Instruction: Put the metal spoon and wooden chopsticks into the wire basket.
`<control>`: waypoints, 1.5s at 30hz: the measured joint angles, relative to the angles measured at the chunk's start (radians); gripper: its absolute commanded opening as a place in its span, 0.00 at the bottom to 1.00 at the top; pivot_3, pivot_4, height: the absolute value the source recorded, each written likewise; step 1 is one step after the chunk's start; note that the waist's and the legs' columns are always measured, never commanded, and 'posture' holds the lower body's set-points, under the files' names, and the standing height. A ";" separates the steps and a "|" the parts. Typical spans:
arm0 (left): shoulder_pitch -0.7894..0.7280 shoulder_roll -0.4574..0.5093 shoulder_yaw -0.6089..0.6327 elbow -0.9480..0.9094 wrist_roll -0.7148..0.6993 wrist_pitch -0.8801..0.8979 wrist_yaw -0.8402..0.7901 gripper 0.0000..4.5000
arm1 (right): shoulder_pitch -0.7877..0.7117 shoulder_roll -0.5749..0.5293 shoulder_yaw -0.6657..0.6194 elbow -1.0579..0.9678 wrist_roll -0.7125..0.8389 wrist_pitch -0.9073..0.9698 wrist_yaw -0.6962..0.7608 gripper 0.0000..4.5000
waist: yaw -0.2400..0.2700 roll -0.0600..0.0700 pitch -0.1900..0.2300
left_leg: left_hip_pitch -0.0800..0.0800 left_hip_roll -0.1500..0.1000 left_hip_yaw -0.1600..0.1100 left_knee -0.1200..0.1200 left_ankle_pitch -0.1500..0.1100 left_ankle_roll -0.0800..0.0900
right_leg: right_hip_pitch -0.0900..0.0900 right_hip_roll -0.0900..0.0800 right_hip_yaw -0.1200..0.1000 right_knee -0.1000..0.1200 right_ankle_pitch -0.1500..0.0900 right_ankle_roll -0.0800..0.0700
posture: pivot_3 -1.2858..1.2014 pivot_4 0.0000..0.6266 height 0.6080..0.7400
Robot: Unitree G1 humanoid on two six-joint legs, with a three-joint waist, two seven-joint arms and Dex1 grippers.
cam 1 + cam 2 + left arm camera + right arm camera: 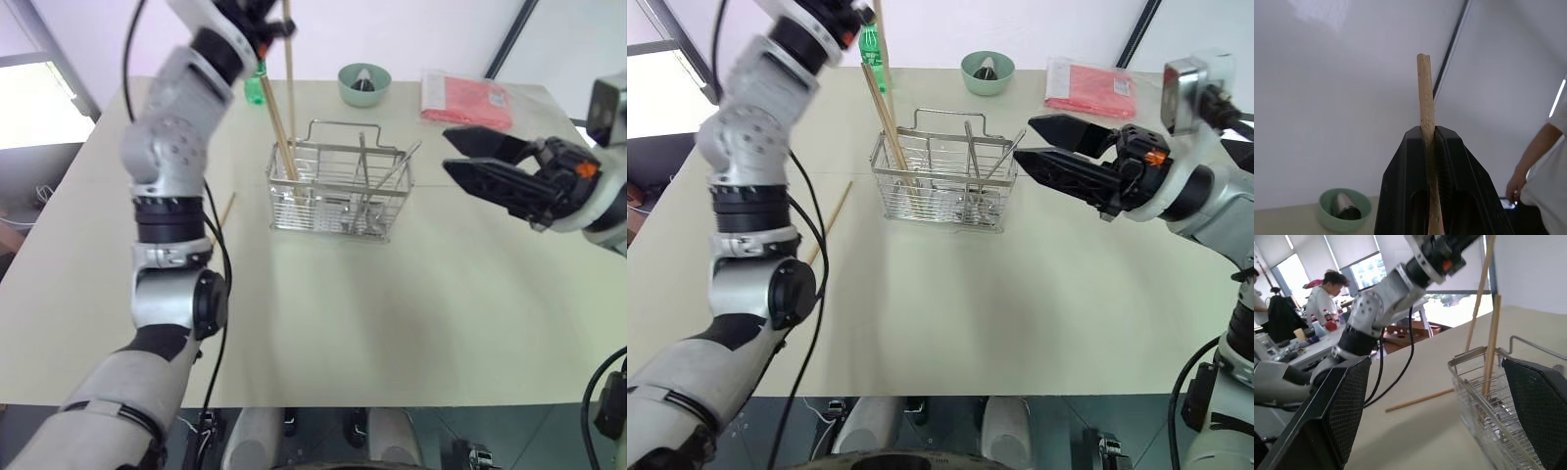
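While a stray stick (pixel 226 210) lies on the tabletop (pixel 392 313) left of the wire basket (pixel 340 188), the left hand (pixel 1431 147) pinches one wooden chopstick (pixel 275 116) above it, seemingly lowering it inside; the right hand (pixel 468 154) waits, spread, right of the basket.

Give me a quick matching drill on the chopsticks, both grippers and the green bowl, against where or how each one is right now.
1. left gripper
2. right gripper
3. loose chopstick
4. green bowl

a. lying flat on the table beside the wire basket
b. open, empty, beside the basket
c. at the table's far edge
d. shut on a chopstick above the basket

Pairs: 1-d, 2-b, 3-a, 4-c
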 measured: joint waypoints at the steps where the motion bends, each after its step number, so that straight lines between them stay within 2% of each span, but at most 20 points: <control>1: 0.007 -0.011 -0.011 0.013 0.018 -0.031 -0.005 0.01 | 0.008 0.001 -0.007 -0.004 0.007 -0.002 -0.010 0.98 | 0.000 0.000 0.000 | 0.000 0.000 0.000 0.000 0.000 0.000 | 0.000 0.000 0.000 0.000 0.000 0.000 | 0.52 0.24 0.48; 5: 0.014 -0.049 -0.025 0.065 0.078 -0.152 -0.014 0.01 | 0.026 0.002 -0.024 -0.016 0.033 -0.008 -0.046 0.98 | 0.000 0.000 0.000 | -0.001 0.000 0.000 0.001 -0.001 0.002 | 0.000 0.000 0.000 0.000 0.000 0.000 | 0.52 0.24 0.48; 10: 0.052 -0.082 -0.061 0.074 0.122 -0.212 -0.034 0.01 | 0.027 0.002 -0.024 -0.016 0.041 -0.015 -0.069 0.98 | 0.001 0.000 0.000 | -0.001 0.000 0.000 0.001 -0.001 0.003 | 0.000 0.000 0.000 -0.001 0.000 0.000 | 0.52 0.24 0.48; 11: 0.075 -0.088 -0.071 0.073 0.130 -0.221 -0.037 0.18 | 0.027 0.000 -0.025 -0.015 0.042 -0.016 -0.071 0.98 | 0.001 0.000 0.000 | -0.001 0.000 0.000 0.001 -0.001 0.003 | 0.000 0.000 0.000 -0.001 0.000 0.000 | 0.52 0.24 0.48; 12: 0.096 -0.095 -0.080 0.073 0.136 -0.226 -0.039 0.24 | 0.026 0.000 -0.025 -0.014 0.042 -0.016 -0.074 0.98 | 0.000 0.000 0.000 | -0.001 0.000 0.000 0.001 -0.001 0.003 | 0.000 0.000 0.000 -0.001 0.000 0.000 | 0.52 0.24 0.48; 13: 0.121 -0.102 -0.091 0.072 0.148 -0.235 -0.043 0.34 | 0.026 0.000 -0.025 -0.012 0.043 -0.017 -0.076 0.98 | 0.001 0.000 0.000 | -0.001 0.000 0.000 0.001 -0.001 0.003 | 0.000 0.000 0.000 0.000 0.000 0.000 | 0.52 0.24 0.48; 18: 0.223 -0.134 -0.153 0.002 0.205 -0.294 -0.051 0.94 | 0.011 0.000 -0.023 0.019 0.042 -0.024 -0.076 0.98 | 0.002 0.000 0.000 | -0.002 0.000 -0.001 0.002 -0.001 0.003 | -0.001 0.000 0.000 0.000 0.000 -0.001 | 0.52 0.24 0.48; 19: 0.228 -0.137 -0.160 -0.008 0.209 -0.295 -0.050 0.98 | 0.006 0.000 -0.022 0.024 0.042 -0.025 -0.076 0.98 | 0.002 0.000 0.000 | -0.002 0.000 -0.001 0.003 -0.001 0.003 | -0.001 0.000 -0.001 0.000 0.000 -0.001 | 0.52 0.24 0.48; 26: 0.193 -0.110 -0.121 -0.098 0.168 -0.215 0.004 0.98 | -0.028 0.000 -0.013 0.065 0.038 -0.025 -0.073 0.98 | 0.000 0.000 0.000 | -0.003 0.000 -0.002 0.003 -0.001 0.003 | -0.002 0.000 -0.001 0.000 0.000 -0.001 | 0.52 0.24 0.48; 31: 0.032 0.037 -0.025 -0.101 0.166 -0.088 0.135 0.98 | -0.029 0.008 0.008 0.074 0.027 -0.030 -0.065 0.98 | -0.001 0.000 0.000 | -0.004 0.000 -0.002 0.004 -0.001 0.006 | -0.002 0.002 -0.001 0.001 0.000 0.000 | 0.52 0.24 0.48; 34: 0.001 0.145 -0.007 -0.096 0.195 0.052 0.191 0.98 | -0.027 0.017 0.011 0.074 0.018 -0.038 -0.062 0.98 | -0.001 0.000 0.000 | -0.003 0.000 -0.001 0.004 -0.001 0.005 | -0.002 0.002 0.000 0.002 0.000 0.000 | 0.52 0.24 0.48; 38: 0.054 0.314 -0.088 -0.077 0.236 0.419 0.170 0.98 | -0.013 0.025 0.018 0.072 0.000 -0.043 -0.044 0.98 | 0.001 0.001 0.000 | -0.003 0.001 -0.002 0.007 -0.002 0.004 | -0.002 0.004 0.000 0.003 0.000 0.000 | 0.52 0.24 0.48; 42: 0.179 0.339 -0.199 -0.092 0.243 0.653 0.121 0.98 | -0.013 0.027 0.033 0.072 -0.014 -0.045 -0.021 0.98 | 0.003 0.001 0.000 | -0.007 0.001 -0.004 0.010 -0.002 0.003 | -0.005 0.005 0.001 0.002 0.000 -0.001 | 0.52 0.24 0.48; 45: 0.268 0.340 -0.264 -0.112 0.260 0.718 0.095 0.98 | -0.013 0.026 0.045 0.073 -0.025 -0.045 0.007 0.98 | 0.000 0.001 0.000 | -0.008 0.002 -0.004 0.010 -0.002 0.003 | -0.006 0.006 0.002 0.002 0.000 -0.001 | 0.52 0.24 0.48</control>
